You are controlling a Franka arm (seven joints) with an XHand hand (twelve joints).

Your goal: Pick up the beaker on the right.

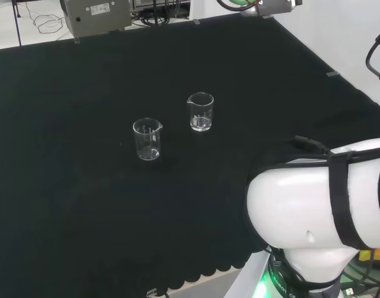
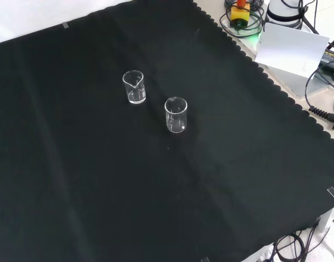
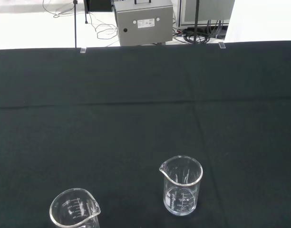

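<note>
Standing upright on the black cloth of the surface (image 1: pixel 84 205) are 2 clear glass beakers, each with its pouring lip at the rim. In the head view, the right beaker (image 1: pixel 200 112) sits a little farther off than the left beaker (image 1: pixel 147 139), with a clear gap of cloth between them. In the front view, the same pair lies near the middle of the cloth, the right beaker (image 2: pixel 134 87) higher and to the left, the left beaker (image 2: pixel 176 114) lower and to the right. Both look empty, with nothing coloured inside; the glass is too clear to rule out a trace of liquid.

The wrist view looks across the cloth at both beakers, with a grey metal box (image 3: pixel 144 22) and cables beyond the far edge.

Open cloth surrounds the beakers on every side, and they stand well away from the scalloped edge of the cloth (image 2: pixel 265 82) seen at the right of the front view. A white link of the arm (image 1: pixel 320 198) fills the lower right of the head view, well apart from the beakers.

Whether the robot hand is open or closed cannot be told, but it holds neither beaker.
</note>
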